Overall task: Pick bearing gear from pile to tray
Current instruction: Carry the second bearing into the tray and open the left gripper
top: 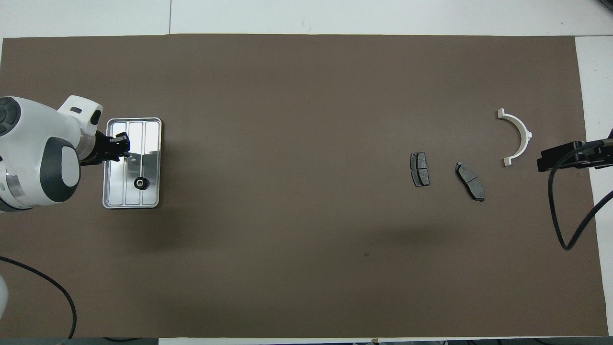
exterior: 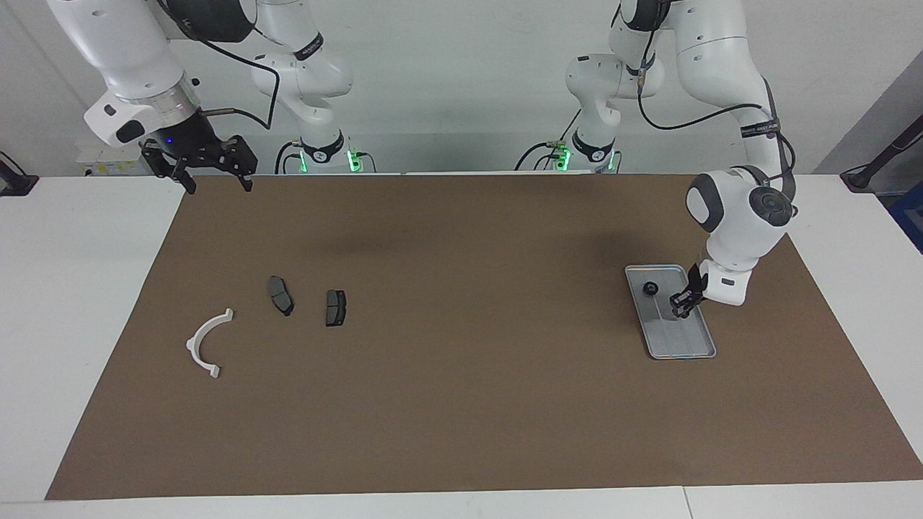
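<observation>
White half-ring bracket [exterior: 208, 343] and two brake pads [exterior: 281, 295] remain in the pile.
Bearing gear [exterior: 650, 290] lies in the tray [exterior: 694, 351]; left gripper [exterior: 682, 303] low over tray, jaws unclear; right gripper [exterior: 210, 173] waits raised, jaws spread.

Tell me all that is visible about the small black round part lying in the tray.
The bearing gear is a small black round piece with a pale centre, apparently a hole. It rests on the ribbed floor of the silver tray, in the half nearer to the robots, free of the rim. The left gripper is low over the tray beside it, not touching it.
</observation>
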Robot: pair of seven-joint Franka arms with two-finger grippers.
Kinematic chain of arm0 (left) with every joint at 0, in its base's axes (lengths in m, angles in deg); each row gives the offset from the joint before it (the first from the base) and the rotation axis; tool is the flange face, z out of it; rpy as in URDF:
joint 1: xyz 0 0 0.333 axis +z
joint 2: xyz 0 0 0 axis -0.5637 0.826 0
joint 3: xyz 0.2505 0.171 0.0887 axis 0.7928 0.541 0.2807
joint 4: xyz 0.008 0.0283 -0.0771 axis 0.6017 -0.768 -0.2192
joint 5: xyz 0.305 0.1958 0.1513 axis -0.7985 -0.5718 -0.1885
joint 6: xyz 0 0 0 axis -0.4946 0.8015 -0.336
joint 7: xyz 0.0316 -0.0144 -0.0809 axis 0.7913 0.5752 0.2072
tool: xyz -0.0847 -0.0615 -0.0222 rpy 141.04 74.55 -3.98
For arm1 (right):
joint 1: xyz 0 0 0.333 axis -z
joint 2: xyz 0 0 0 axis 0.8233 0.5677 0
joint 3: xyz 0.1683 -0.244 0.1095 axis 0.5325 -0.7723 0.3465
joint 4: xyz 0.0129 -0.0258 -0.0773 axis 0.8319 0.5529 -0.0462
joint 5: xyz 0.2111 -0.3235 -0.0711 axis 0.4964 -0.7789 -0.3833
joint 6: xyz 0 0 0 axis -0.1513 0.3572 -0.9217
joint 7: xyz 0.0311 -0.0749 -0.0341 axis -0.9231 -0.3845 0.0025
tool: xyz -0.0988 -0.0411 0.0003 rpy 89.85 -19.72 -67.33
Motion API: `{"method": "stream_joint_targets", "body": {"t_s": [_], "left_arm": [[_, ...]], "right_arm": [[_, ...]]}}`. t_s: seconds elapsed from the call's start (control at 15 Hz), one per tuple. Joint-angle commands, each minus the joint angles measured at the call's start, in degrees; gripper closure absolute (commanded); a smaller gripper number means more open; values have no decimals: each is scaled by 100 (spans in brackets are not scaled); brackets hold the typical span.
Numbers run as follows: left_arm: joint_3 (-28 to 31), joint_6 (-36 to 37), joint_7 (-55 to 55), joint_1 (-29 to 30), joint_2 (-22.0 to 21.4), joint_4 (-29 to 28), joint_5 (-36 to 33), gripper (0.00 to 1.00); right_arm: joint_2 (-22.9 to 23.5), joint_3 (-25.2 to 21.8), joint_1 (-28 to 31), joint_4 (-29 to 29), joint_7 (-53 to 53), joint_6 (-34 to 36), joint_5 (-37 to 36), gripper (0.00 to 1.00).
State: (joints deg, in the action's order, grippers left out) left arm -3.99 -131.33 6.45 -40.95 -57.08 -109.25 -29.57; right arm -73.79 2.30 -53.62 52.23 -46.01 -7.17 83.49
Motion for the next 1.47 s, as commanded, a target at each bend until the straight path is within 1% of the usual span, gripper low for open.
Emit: {"method": "stream_joint_targets", "body": {"t_s": [0.0,0.47,0.6,0.67,0.74,0.8,0.87,1.0,1.14,1.27,1.4], "left_arm": [[-34,-355,-112,102,52,-127,27,89],[-34,-532,-68,102,166,-127,79,88],[-34,-550,-77,111,166,-136,79,86],[-34,-550,-77,111,166,-144,79,83],[-34,-515,-77,111,166,-136,79,72],[-34,-506,-68,111,166,-136,79,53],[-34,-480,-68,111,166,-127,79,42],[-34,-357,-59,111,166,-66,79,36],[-34,-85,-42,111,149,83,79,36],[-25,371,-68,154,61,285,79,36],[-25,811,-103,233,-140,427,79,35]], "right_arm": [[-165,35,23,194,144,-114,-22,0],[-156,35,23,194,144,-114,-22,0],[-165,35,32,194,144,-114,-22,0],[-165,35,23,194,144,-114,-22,0],[-165,35,32,194,144,-114,-22,0],[-165,35,32,194,144,-114,-22,0],[-165,35,32,194,144,-114,-22,0],[-165,35,32,203,136,-114,-22,0],[-165,35,23,203,136,-114,-22,0],[-165,35,32,203,127,-123,-22,0],[-165,35,23,203,118,-132,-22,0]]}}
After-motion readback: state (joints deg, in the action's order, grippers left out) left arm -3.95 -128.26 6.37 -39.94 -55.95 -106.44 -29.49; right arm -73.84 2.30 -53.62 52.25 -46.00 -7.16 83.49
